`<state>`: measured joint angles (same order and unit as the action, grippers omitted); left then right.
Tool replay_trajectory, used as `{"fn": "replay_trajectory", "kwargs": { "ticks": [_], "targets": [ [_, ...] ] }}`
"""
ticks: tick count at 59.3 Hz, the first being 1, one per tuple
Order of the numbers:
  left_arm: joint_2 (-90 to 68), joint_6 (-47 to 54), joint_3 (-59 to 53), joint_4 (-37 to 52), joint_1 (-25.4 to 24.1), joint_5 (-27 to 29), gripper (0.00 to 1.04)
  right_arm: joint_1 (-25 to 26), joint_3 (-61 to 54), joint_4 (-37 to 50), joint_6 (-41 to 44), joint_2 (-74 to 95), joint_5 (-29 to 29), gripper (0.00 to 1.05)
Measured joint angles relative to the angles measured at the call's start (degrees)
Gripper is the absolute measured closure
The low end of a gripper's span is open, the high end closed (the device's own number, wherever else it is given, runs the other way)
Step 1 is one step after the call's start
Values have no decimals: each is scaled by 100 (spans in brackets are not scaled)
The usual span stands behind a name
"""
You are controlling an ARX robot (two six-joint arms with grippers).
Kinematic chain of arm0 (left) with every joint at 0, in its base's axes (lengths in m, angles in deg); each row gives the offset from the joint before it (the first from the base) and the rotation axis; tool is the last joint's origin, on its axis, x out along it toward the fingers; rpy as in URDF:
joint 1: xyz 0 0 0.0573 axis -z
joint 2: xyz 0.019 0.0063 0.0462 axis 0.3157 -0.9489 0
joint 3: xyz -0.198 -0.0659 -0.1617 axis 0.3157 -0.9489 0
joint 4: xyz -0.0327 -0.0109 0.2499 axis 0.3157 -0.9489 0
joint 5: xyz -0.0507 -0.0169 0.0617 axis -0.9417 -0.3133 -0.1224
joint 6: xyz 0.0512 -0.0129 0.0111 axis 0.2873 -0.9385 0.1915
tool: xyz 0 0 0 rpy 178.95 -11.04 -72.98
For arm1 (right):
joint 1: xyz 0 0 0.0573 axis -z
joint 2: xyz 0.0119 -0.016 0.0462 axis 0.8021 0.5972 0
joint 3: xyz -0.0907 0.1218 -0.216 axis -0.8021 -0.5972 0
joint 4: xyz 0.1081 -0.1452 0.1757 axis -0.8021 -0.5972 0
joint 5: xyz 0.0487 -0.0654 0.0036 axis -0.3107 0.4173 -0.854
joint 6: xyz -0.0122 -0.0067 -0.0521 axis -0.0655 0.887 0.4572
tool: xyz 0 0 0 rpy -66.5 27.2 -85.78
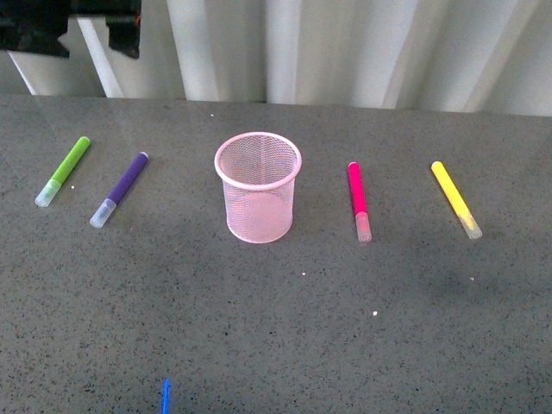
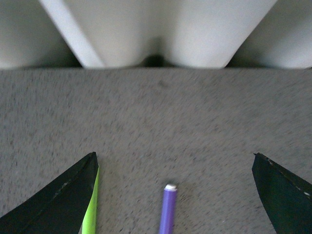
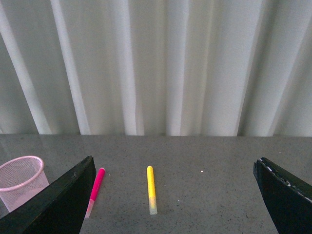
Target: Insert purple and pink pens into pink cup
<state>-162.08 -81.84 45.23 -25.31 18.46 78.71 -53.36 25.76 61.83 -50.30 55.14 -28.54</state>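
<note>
**Pink cup and four markers on grey table: both pincers hanging released**

Item 1. The pink cup is standing upright just left of the frame's centre in the front view. It is showing nothing inside through its mesh, and nothing is touching it.

Item 2. The purple pen is lying flat at the left of the frame, well apart from the cup. Its clear cap is pointing toward the lower left.

Item 3. The pink pen is lying flat right of the cup with a bare strip of table between them. Its clear cap is pointing toward the lower edge.

Item 4. The lime-green marker is lying near the purple pen on its far-left side, roughly parallel to it and not touching.

Item 5. The yellow marker is lying at the right of the frame, beyond the pink pen and apart from it.

Item 6. The left gripper is hanging with its jaws spread wide and gripping nothing. The purple pen's butt end is showing between its fingers, and the lime-green marker is running beside one finger.

Item 7. The right gripper is likewise hanging released and empty. The yellow marker is lying between its fingers, and the pink pen is partly hidden behind one finger.

Item 8. A pleated white curtain is hanging behind the table. The left gripper is showing in the upper left corner, and a small blue object, too little showing to identify, is poking in at the lower edge.
</note>
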Motion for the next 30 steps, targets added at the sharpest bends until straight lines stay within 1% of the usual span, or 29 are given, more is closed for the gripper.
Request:
{"fn": "replay_trajectory", "kwargs": {
  "ticks": [6, 13, 30],
  "targets": [
    [-66, -7, -155, -188, -94, 20, 7, 0, 0, 0, 0, 0, -2, 7],
    [-55, 31, -450, -109, -114, 68, 7, 0, 0, 0, 0, 0, -2, 7],
    [-278, 221, -581, 107, 125, 63, 7, 0, 0, 0, 0, 0, -2, 7]
  ]
}}
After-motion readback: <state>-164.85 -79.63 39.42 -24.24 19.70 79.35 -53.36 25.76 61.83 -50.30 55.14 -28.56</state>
